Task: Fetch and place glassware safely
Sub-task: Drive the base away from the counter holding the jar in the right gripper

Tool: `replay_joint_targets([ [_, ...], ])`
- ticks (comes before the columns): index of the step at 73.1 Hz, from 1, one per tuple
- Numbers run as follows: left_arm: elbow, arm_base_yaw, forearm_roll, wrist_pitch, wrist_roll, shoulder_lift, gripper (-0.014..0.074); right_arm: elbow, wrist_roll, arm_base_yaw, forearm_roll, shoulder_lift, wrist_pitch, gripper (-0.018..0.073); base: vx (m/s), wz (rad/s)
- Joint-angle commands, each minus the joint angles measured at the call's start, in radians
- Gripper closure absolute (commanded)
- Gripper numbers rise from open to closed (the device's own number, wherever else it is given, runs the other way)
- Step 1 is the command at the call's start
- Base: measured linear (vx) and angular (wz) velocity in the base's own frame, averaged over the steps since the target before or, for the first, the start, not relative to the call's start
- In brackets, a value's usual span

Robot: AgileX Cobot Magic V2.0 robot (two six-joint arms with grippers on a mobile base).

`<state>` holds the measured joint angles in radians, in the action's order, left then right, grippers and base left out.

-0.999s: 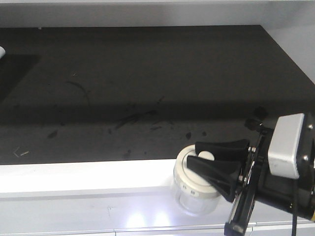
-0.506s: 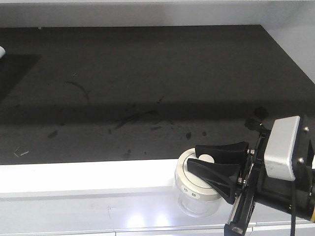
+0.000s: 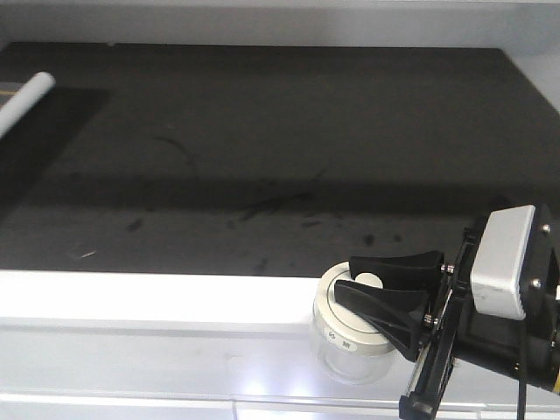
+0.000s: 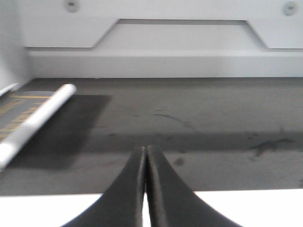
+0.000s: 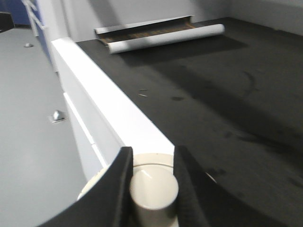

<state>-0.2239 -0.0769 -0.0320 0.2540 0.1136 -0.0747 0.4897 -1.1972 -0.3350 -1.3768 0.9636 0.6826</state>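
Right pincer [image 3: 344, 277] around the knob [image 3: 368, 280] of one glass jar [image 3: 350, 352]

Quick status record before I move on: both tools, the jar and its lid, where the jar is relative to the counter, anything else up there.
left tool: shut, nothing between its fingers, facing the dark counter top
right tool: shut on the knob of the lid
jar: clear glass, upright, off-white lid on
jar position: at the white front edge of the counter, towards the right; cannot tell if resting or lifted
other item: white roll at the far left of the counter top
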Motion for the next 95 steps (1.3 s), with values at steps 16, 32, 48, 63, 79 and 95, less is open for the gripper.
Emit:
replay_joint_targets([
  [16,-0.021,-0.008,0.008,-0.077,0.009,-0.009,0.0603,0.03,0.007,0.002,0.055,-0.008,0.037,0.056,-0.07,0.72],
  [32,-0.021,-0.008,0.008,-0.077,0.009,-0.009,0.0603,0.03,0.007,0.002,0.055,-0.008,0.037,0.056,-0.07,0.82],
  [48,-0.021,-0.008,0.008,-0.077,0.009,-0.009,0.0603,0.03,0.007,0.002,0.055,-0.008,0.037,0.056,-0.04,0.73],
  [63,-0.021,-0.008,0.008,-0.077,0.009,-0.009,0.0603,0.03,0.007,0.002,0.055,-0.008,0.037,0.056,-0.01,0.7],
  [79,-0.021,-0.008,0.008,-0.077,0.009,-0.009,0.0603,0.03,0.007,0.002,0.055,-0.008,0.037,0.056,-0.01,0.76],
  [95,-0.021,-0.008,0.008,-0.077,0.009,-0.009,0.0603,0.03,0.007,0.002,0.055,-0.008,0.037,0.056,0.0,0.95],
])
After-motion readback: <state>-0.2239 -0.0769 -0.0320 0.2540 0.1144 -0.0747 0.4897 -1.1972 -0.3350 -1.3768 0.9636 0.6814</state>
